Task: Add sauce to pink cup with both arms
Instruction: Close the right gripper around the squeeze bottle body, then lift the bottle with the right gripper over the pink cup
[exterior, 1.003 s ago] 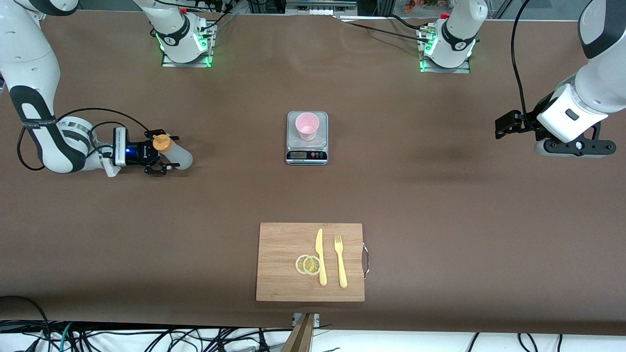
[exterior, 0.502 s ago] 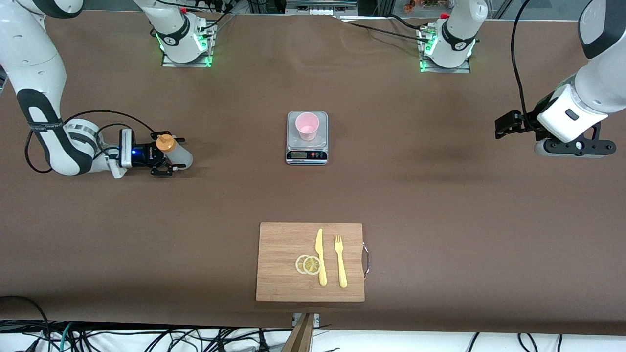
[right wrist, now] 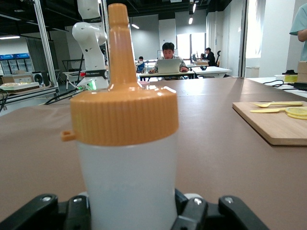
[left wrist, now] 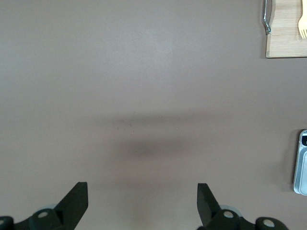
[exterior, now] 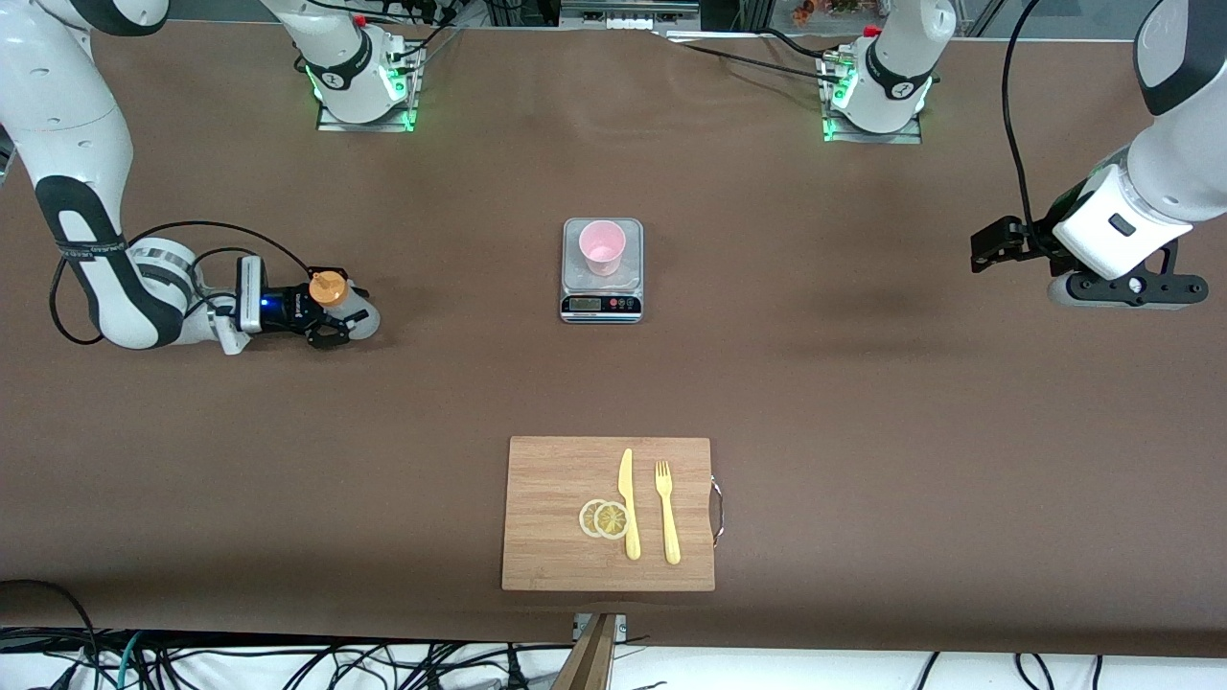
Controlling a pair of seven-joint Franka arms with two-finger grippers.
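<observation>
The sauce bottle [exterior: 361, 320], whitish with an orange nozzle cap, stands on the table toward the right arm's end. My right gripper [exterior: 337, 309] lies low and level, shut on the bottle's body. In the right wrist view the bottle [right wrist: 124, 120] fills the middle between the fingers of the right gripper [right wrist: 132, 211]. The pink cup [exterior: 602, 246] stands upright on the grey scale [exterior: 601, 305] at mid-table. My left gripper [exterior: 983, 247] hangs open and empty over bare table at the left arm's end; in its wrist view its [left wrist: 142, 201] fingertips stand wide apart.
A wooden cutting board [exterior: 556, 513] lies nearer the front camera than the scale, with a yellow knife [exterior: 628, 503], a fork [exterior: 667, 513] and lemon slices [exterior: 604, 518]. Two green-lit arm bases [exterior: 364, 86] stand farther away. The scale's edge [left wrist: 301, 163] shows in the left wrist view.
My right gripper's fingers have closed from wide apart onto the sauce bottle, and the hand has shifted slightly toward it. The left arm has not moved.
</observation>
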